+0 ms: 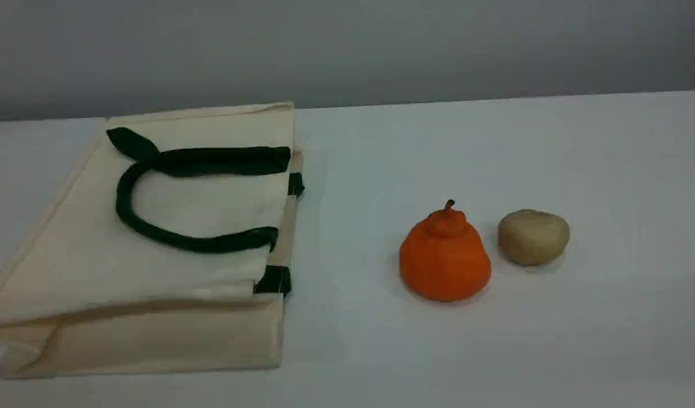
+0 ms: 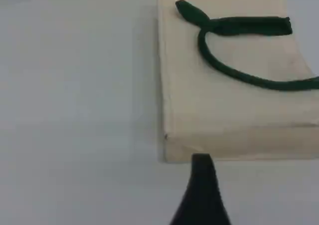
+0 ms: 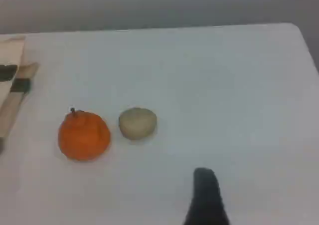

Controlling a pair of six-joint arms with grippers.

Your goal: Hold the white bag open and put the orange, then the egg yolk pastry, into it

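Canvas, cream-white, coarse matte weave: the white bag (image 1: pixel 171 226) lies flat on its side on the left half of the table (image 1: pixel 494 351), mouth edge facing right toward the fruit. It is a broad rectangular slab, folded gusset showing as a lower band along the near edge. Dark green strap handle (image 1: pixel 154 229) lies in a U-loop on the top panel, one end twisted at the far left corner. Small green stitched patches (image 1: pixel 274 279) sit at the mouth edge where the second strap tucks under. Bag is closed, panels lying together.

The orange (image 1: pixel 444 258) stands upright right of centre, well apart from the bag. Bright saturated orange, pear-shaped, wide base narrowing to a knobbly raised neck, short brown stem on top, skin slightly ridged. Just beside it on the right, with a narrow gap and not touching, is the egg yolk pastry (image 1: pixel 533 236): smaller, rounded, pale beige-tan, smooth matte surface, slightly lumpy outline.

Table is plain white and smooth, grey wall behind.

Left gripper (image 2: pixel 201 195): only one dark tapered fingertip shows in its wrist view, hanging above bare table just short of the bag's edge, gripping nothing; jaws read as closed. Right gripper (image 3: pixel 205 197): again one dark fingertip visible, above bare table, well apart from the orange (image 3: pixel 83 135) and pastry (image 3: pixel 137 123), nothing in its hold; how wide it stands I cannot tell.

Neither arm shows in the scene view.
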